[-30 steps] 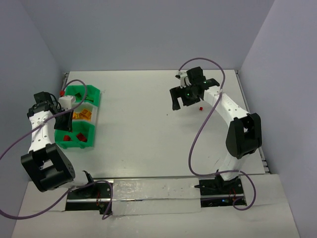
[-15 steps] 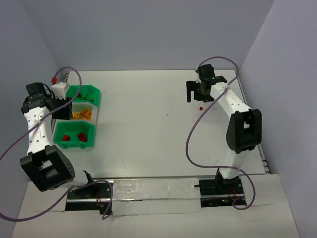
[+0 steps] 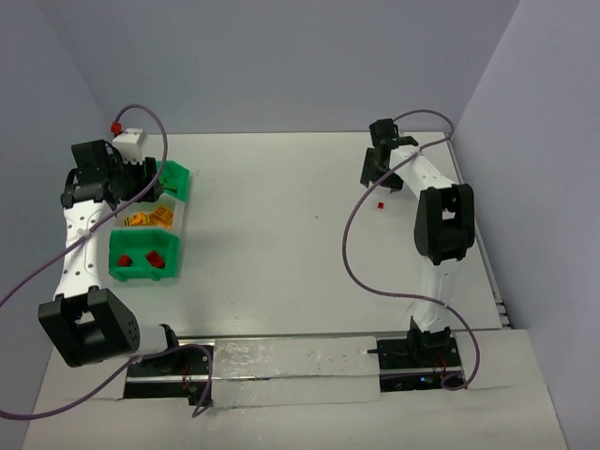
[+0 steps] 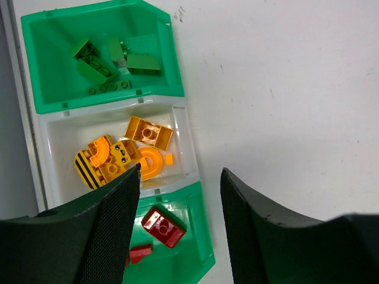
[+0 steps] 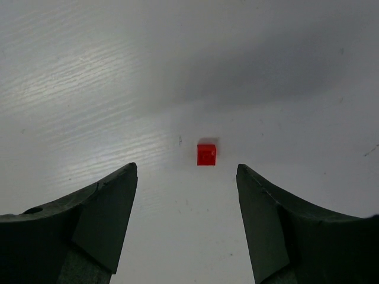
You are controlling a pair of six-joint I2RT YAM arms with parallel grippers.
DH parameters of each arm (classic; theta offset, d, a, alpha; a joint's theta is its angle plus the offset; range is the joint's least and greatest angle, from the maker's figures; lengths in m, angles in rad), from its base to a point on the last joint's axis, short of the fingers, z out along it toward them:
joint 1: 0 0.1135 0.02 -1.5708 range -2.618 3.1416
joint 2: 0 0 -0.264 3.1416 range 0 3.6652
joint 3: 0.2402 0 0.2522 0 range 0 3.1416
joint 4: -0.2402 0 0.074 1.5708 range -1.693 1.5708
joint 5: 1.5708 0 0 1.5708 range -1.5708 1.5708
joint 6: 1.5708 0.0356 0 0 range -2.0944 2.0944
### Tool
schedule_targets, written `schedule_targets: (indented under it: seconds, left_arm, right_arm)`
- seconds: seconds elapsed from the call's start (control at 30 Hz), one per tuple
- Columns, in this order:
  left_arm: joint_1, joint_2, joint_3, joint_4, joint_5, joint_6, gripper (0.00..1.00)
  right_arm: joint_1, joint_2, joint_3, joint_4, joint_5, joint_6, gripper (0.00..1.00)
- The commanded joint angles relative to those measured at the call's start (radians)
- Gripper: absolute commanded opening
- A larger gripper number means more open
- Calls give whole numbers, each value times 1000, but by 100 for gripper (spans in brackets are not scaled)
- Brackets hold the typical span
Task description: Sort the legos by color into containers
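Note:
The containers stand in a row at the left: a far green bin with green legos, a whitish middle bin with orange-yellow legos, and a near green bin with red legos. My left gripper is open and empty above the bins' right side. One small red lego lies alone on the table at the far right. My right gripper is open and empty, hovering just short of it.
The white table is walled at the back and both sides. Purple cables loop from both arms. The right arm's elbow rises near the table's right edge. A tiny dark speck marks the table's middle.
My left gripper has moved along the bins toward the far end. My right gripper has swung right and toward the far edge, its open fingers now framing the red lego.

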Motion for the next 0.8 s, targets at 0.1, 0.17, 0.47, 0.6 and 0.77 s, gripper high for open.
schedule_targets:
  seconds: [0.1, 0.17, 0.47, 0.6, 0.77]
  left_arm:
    - [-5, -29, -5, 77, 31, -63, 63]
    - [-4, -28, -5, 80, 33, -64, 63]
    - [-9, -27, -9, 87, 42, -78, 63]
    - [-10, -26, -9, 85, 38, -78, 63]
    - [-12, -23, -9, 88, 39, -84, 63]
  right_arm:
    - [-26, 81, 59, -36, 33, 68, 73]
    - [-31, 90, 53, -35, 29, 73, 72]
    - [-65, 144, 48, -39, -31, 74, 63]
    - [-75, 156, 44, -47, -56, 76, 62]
    - [-78, 155, 40, -53, -74, 72, 59]
